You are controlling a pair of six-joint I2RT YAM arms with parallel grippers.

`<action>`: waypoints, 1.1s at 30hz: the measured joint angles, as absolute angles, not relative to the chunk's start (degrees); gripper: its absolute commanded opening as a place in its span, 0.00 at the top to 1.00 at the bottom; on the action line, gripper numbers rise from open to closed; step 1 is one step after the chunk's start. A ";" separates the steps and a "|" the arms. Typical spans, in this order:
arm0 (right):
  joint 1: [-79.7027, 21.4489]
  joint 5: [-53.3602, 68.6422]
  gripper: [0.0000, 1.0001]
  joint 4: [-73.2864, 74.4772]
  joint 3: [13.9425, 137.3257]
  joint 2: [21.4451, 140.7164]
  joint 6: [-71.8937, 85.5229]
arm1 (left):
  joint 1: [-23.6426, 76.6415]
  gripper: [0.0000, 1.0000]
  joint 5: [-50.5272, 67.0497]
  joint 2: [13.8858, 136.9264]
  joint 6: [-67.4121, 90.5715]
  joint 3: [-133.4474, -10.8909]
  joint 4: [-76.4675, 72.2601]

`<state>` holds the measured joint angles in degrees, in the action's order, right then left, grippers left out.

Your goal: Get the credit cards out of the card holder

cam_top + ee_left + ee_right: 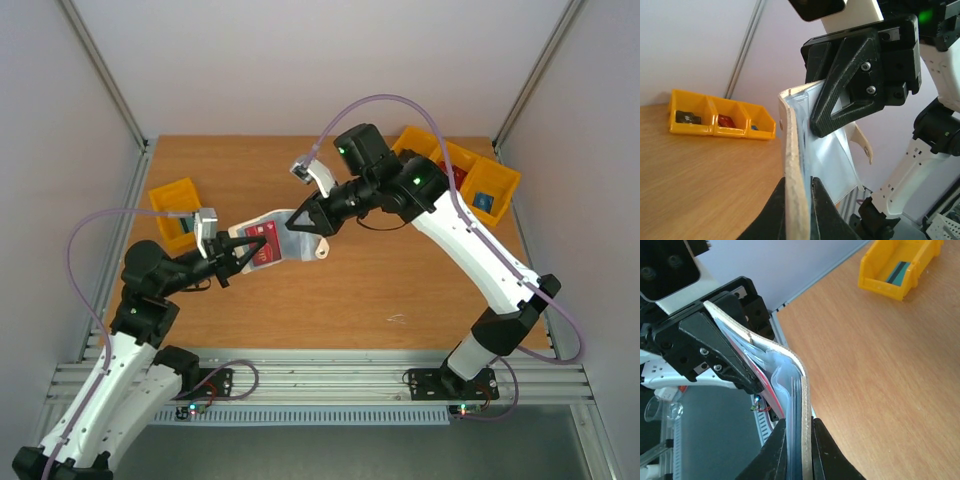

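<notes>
The card holder [291, 240] hangs open above the middle of the table, stretched between my two grippers, pale blue-grey inside facing up. A red credit card [263, 243] sits in its left half, and its edge [761, 381] shows in the right wrist view. My left gripper [243, 249] is shut on the holder's left flap; the left wrist view has the beige flap [795, 165] pinched between the fingers. On the right flap my right gripper [303, 222] is shut too, the layered edge [801, 405] clamped between its fingers. A beige strap tab [322, 250] dangles below.
A yellow bin [175, 212] stands at the table's left edge. A row of yellow bins [470, 175] with small red and blue items stands at the back right. Aluminium frame rails run along the near edge [320, 380].
</notes>
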<state>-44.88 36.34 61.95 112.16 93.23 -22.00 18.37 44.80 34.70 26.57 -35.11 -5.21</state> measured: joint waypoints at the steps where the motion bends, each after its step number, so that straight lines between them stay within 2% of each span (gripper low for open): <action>1: -44.56 36.93 0.91 62.02 112.16 93.03 -22.35 | 18.35 1.00 45.41 34.68 27.16 -35.11 -5.61; 4: -43.44 38.26 0.74 61.87 111.15 91.83 -22.98 | 18.33 1.00 46.52 34.96 28.29 -35.11 -6.96; 7: -40.27 36.49 0.67 61.80 109.19 89.95 -22.04 | 18.31 1.00 43.57 35.42 27.86 -35.57 -3.11; 13: -32.08 22.33 0.66 66.00 109.10 89.91 -17.61 | 18.33 1.00 23.44 39.31 20.38 -39.44 12.82; 16: -34.13 18.52 0.65 67.05 109.10 90.37 -17.21 | 18.33 1.00 14.02 41.28 15.22 -39.75 19.44; 18: -37.87 18.09 0.65 66.81 109.10 90.50 -18.17 | 18.31 1.00 11.84 41.60 13.37 -39.75 22.33; 22: -47.37 29.71 0.69 60.77 107.15 90.45 -22.04 | 18.04 1.00 16.01 40.53 15.88 -39.66 21.45; 24: -49.32 37.15 0.69 55.70 104.05 89.95 -22.59 | 17.58 1.00 22.31 38.30 20.84 -38.15 14.66; 33: -46.35 46.28 0.69 45.58 97.41 87.79 -20.67 | 17.19 1.00 41.28 35.99 36.53 -36.07 -9.69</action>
<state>-46.35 46.28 45.58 97.41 87.79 -20.67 17.19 41.28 35.99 36.53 -36.07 -9.69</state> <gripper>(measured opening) 0.312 0.061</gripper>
